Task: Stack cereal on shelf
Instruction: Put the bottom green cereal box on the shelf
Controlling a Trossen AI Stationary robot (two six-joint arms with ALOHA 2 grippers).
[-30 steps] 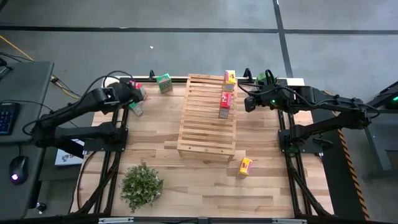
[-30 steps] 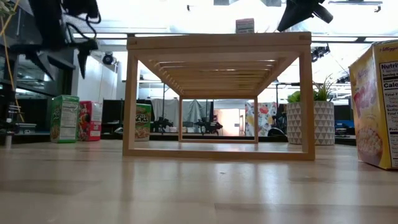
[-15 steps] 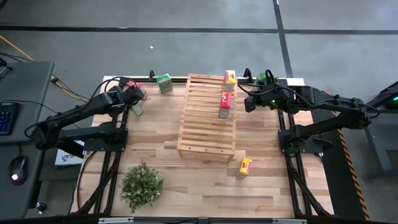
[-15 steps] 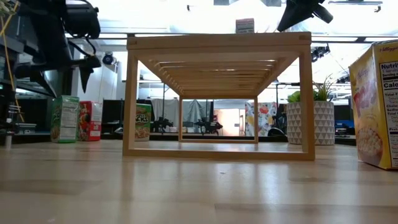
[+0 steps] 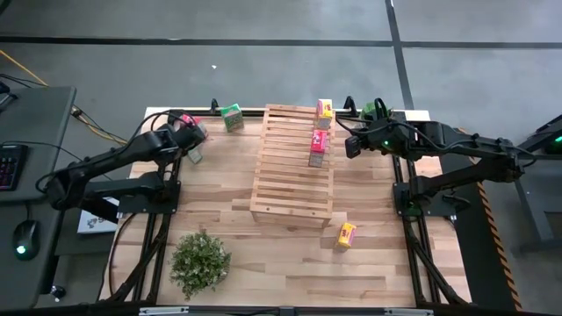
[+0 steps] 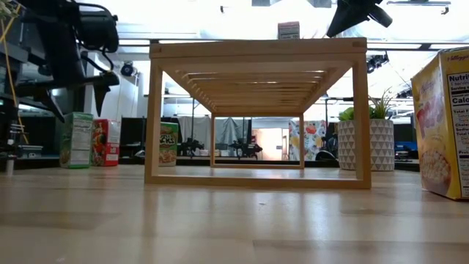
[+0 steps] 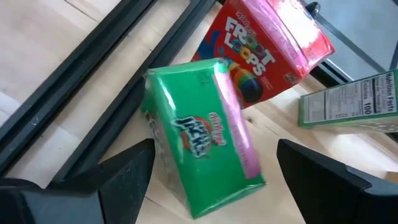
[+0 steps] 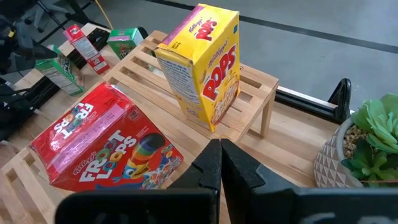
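1. High view: the left gripper (image 5: 190, 140) hangs over the table's far left corner, just above a green cereal box (image 5: 193, 155) with a pink-red box (image 5: 195, 128) just beyond it. A second green box (image 5: 232, 117) stands off to its side, by the shelf (image 5: 292, 166). The right gripper (image 5: 349, 145) hovers just beside the shelf's far right corner, near a yellow box (image 5: 325, 109) and a pink-red box (image 5: 319, 147) on the slats. A second yellow box (image 5: 347, 234) lies well apart, on the table.
2. Low view: the left gripper (image 6: 99, 88) hangs above the boxes at the shelf's left.
3. Left wrist view: fingers (image 7: 124, 180) spread wide, empty, straddling the green box (image 7: 202, 134).
4. Right wrist view: fingers (image 8: 211, 168) pressed together, holding nothing.
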